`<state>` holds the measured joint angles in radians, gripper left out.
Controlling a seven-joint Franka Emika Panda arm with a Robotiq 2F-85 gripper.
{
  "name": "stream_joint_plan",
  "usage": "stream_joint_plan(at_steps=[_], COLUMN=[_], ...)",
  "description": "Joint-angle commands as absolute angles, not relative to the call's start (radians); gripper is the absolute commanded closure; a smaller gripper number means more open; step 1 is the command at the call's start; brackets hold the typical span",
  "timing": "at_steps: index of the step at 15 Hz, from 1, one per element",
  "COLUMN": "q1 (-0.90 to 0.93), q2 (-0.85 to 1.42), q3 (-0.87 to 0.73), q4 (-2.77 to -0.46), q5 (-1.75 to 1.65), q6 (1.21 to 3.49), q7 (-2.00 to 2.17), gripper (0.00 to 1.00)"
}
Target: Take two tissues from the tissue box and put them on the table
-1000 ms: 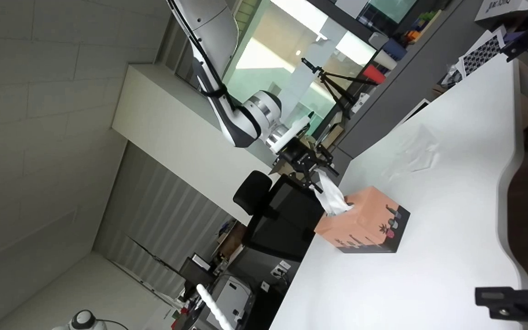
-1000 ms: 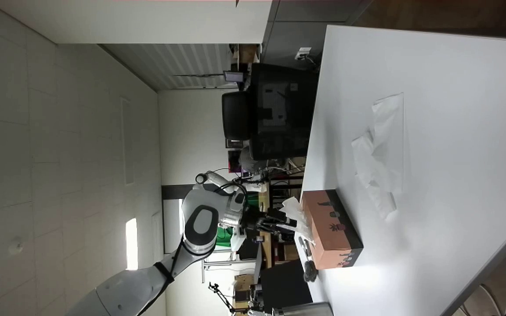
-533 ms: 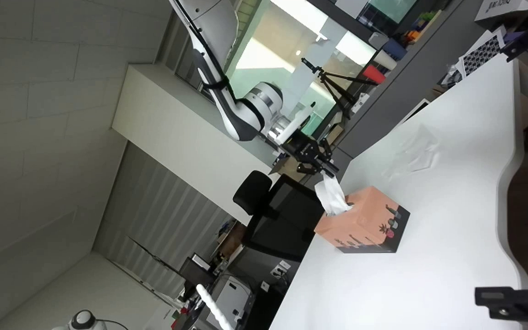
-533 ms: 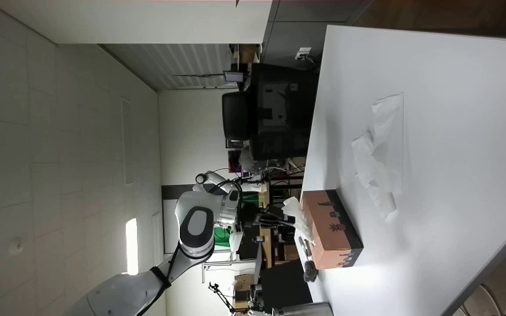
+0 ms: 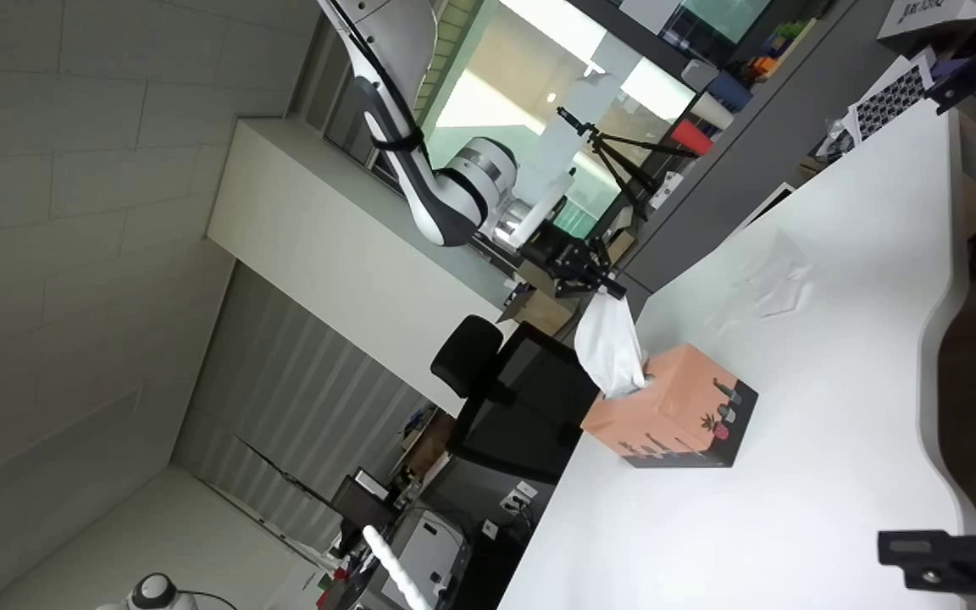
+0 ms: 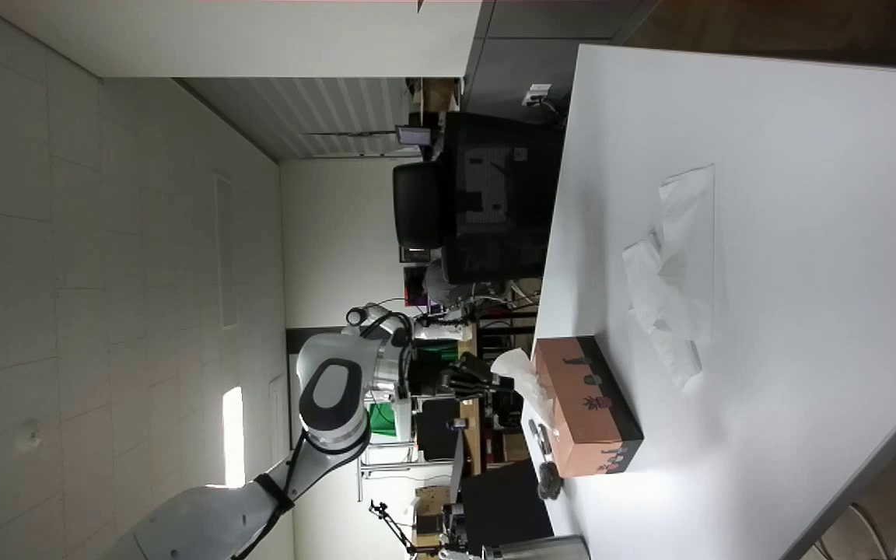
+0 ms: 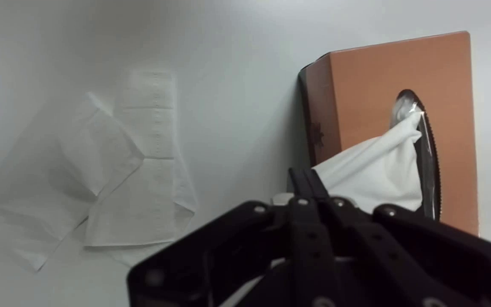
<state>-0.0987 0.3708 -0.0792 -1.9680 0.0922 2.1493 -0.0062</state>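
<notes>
The orange tissue box (image 5: 674, 402) with a dark cactus print stands on the white table (image 5: 835, 483). A white tissue (image 5: 609, 343) stretches out of its slot to my gripper (image 5: 615, 290), whose fingers are together on its upper end. In the wrist view the fingertips of the gripper (image 7: 307, 171) meet, and the tissue (image 7: 382, 175) runs behind them; the pinched part is hidden. It still sits in the slot of the box (image 7: 403, 68). Loose tissues (image 7: 134, 204) lie flat and overlapping on the table beside the box, seen also as pale tissues (image 6: 670, 288) in an exterior view.
A black chair (image 6: 502, 198) stands close against the table's edge. A dark brush-like object (image 6: 549, 480) lies beside the box. In an exterior view a black bracket (image 5: 933, 559) sits at the table's near edge, and a tripod (image 5: 623, 157) stands behind.
The jaws have come together on the tissue. My gripper has risen away from the box, drawing the tissue longer and tauter out of the slot. The box and loose tissues have stayed put.
</notes>
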Motion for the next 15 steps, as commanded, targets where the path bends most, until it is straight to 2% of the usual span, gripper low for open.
stream_joint_plan(at_steps=[1, 8, 15], q1=[-0.099, -0.111, -0.165], q2=[0.303, 0.262, 0.418], q3=[-0.114, -0.184, -0.264], q4=[-1.869, -1.723, -1.695], q5=[0.003, -0.193, -0.330], q6=[1.990, 1.830, 1.802], q7=[0.023, 0.153, 0.324], gripper=[1.00, 1.00, 1.00])
